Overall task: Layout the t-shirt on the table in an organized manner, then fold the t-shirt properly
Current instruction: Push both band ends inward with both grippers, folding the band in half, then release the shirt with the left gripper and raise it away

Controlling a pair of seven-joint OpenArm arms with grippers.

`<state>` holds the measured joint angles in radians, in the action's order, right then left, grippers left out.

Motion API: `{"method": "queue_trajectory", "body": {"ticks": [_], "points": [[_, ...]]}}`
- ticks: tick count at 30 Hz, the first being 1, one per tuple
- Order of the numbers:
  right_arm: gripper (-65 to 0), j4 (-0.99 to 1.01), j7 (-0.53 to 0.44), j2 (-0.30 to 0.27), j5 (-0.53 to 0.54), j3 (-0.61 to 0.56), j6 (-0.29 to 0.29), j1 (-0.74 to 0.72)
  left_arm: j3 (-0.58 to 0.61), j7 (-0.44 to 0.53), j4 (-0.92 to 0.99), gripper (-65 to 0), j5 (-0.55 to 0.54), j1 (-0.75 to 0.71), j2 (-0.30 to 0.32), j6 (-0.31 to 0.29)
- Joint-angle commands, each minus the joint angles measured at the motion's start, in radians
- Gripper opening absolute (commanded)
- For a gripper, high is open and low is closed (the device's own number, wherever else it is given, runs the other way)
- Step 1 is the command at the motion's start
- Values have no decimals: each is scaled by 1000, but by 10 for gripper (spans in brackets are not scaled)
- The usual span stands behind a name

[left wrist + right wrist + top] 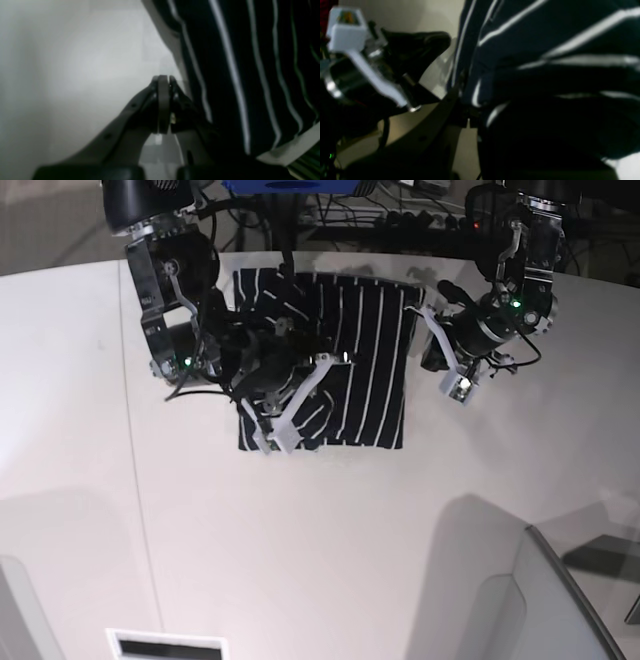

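Observation:
The dark striped t-shirt lies as a roughly rectangular shape on the white table, near its far edge. My right gripper is over the shirt's left half. In the right wrist view it is shut on bunched fabric of the t-shirt. My left gripper is at the shirt's right edge. In the left wrist view it is shut, with its tips above the bare table just beside the hem of the t-shirt. No fabric shows between its jaws.
The left arm shows close by in the right wrist view. Cables and equipment line the far table edge. A thin seam runs down the table. A grey object stands at the lower right and a white-framed slot at the bottom.

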<state>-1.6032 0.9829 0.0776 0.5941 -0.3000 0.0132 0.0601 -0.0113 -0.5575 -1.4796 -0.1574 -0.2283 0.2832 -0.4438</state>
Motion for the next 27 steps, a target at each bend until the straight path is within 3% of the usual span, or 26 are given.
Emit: {"method": "queue_trajectory", "body": {"ticks": [1, 17, 27], "points": [[-644, -3, -11, 11, 17, 2, 0, -15, -3, 18, -20, -650, -9, -1, 9, 1], [-644, 63, -58, 34, 19, 3, 0, -36, 14, 15, -11, -650, -9, -6, -20, -2], [-644, 100, -91, 37, 25, 3, 0, -56, 84, 15, -11, -650, -9, -6, -19, 1]]}}
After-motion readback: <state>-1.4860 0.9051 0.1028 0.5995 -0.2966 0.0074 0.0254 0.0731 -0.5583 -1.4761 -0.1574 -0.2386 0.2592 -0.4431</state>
